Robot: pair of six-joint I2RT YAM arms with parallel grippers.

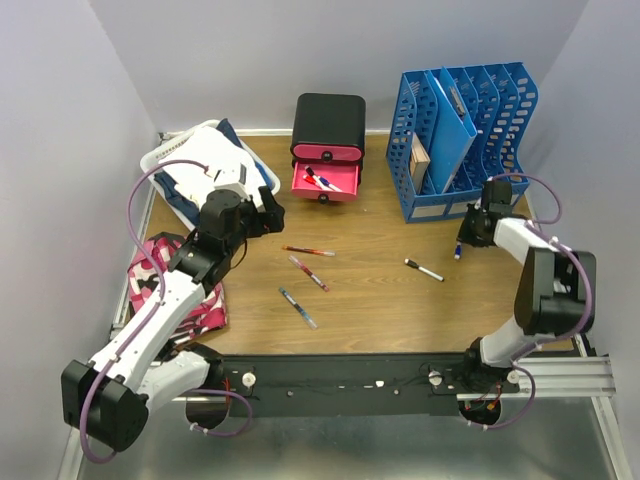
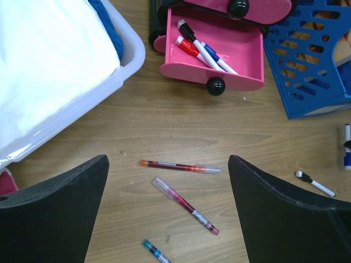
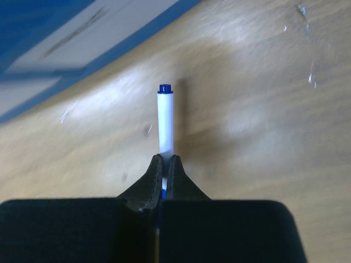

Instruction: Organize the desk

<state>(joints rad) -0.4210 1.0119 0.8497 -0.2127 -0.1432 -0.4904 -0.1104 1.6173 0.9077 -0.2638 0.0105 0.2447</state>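
Observation:
On the wooden desk (image 1: 400, 310) lie a red pen (image 1: 308, 251), a pink pen (image 1: 309, 273), a teal-capped pen (image 1: 298, 308) and a black-capped marker (image 1: 424, 270). My left gripper (image 2: 168, 164) hovers open above the red pen (image 2: 180, 166) and the pink pen (image 2: 185, 205), holding nothing. My right gripper (image 3: 165, 159) is low on the desk in front of the blue file rack. It is shut on a white marker with a blue end (image 3: 166, 118), which sticks out ahead of the fingertips. In the top view this gripper (image 1: 470, 232) sits at the desk's right side.
A black drawer unit (image 1: 328, 125) stands at the back, and its lower pink drawer (image 2: 211, 55) is open with markers inside. The blue file rack (image 1: 465, 135) is at the back right. A white tray (image 1: 190, 170) and a pink patterned pouch (image 1: 190, 290) lie at the left.

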